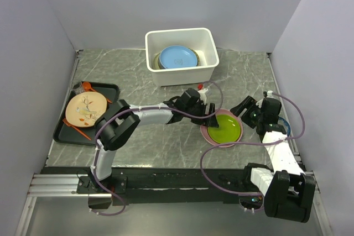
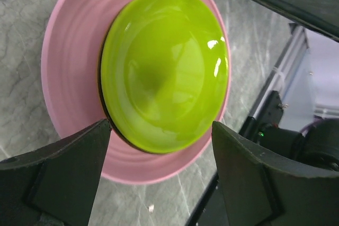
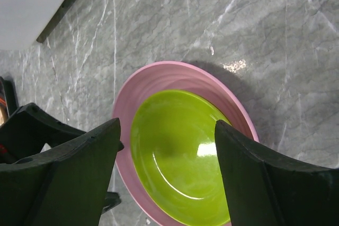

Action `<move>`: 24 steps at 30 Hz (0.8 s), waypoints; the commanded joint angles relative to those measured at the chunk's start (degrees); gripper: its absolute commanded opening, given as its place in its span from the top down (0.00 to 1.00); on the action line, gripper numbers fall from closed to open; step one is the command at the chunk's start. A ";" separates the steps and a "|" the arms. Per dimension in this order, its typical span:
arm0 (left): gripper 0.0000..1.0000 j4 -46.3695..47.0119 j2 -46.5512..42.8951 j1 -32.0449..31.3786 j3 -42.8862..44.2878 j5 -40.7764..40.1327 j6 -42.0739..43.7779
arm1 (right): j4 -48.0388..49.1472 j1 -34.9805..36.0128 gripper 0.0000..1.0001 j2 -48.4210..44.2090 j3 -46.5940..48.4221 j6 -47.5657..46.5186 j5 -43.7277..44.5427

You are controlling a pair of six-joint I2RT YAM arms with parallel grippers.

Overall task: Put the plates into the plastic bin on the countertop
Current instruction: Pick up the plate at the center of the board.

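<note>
Left gripper [image 2: 159, 128] hangs spread wide over the left edge of the lime plate [image 1: 224, 128], holding nothing. That plate sits inside the pink plate [image 1: 206, 134], whose rim shows widest on the left. The stack lies right of centre on the countertop [image 1: 166, 142]. The right gripper [image 3: 167, 124], also spread and empty, crowds the stack's right side. Bare marble runs between the stack and the bin [image 1: 182, 73] at far centre, where a blue plate [image 1: 178, 57] lies. A tray [image 1: 65, 134] sits far left.
</note>
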 commanded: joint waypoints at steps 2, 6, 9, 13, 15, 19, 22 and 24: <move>0.19 -2.96 3.36 -0.51 6.61 -2.40 2.09 | 2.31 -0.84 0.22 0.66 -0.54 -1.30 -1.24; 0.19 -5.42 4.86 -0.60 8.21 -4.50 2.35 | 2.40 -1.28 0.22 1.10 -0.80 -1.74 -1.51; 0.19 -6.04 5.56 -0.60 8.73 -5.30 2.71 | 2.48 -1.54 0.22 1.10 -0.80 -2.01 -1.77; 0.19 -6.04 5.74 -0.51 8.03 -6.09 2.62 | 2.66 -1.89 0.22 1.54 -0.63 -2.18 -2.21; 0.19 -6.04 6.27 -0.60 8.29 -5.57 2.44 | 2.92 -1.98 0.22 1.71 -0.72 -2.36 -2.47; 0.27 -5.34 7.41 -0.60 8.65 -2.94 1.74 | 3.01 -2.16 0.22 1.89 -0.98 -2.53 -2.73; 0.34 -5.08 8.11 -0.51 9.00 -1.26 1.39 | 3.27 -2.33 0.22 1.80 -1.16 -2.62 -2.74; 0.38 -5.34 8.46 -0.60 9.09 -1.00 1.39 | 3.27 -2.42 0.22 1.89 -1.24 -2.62 -3.00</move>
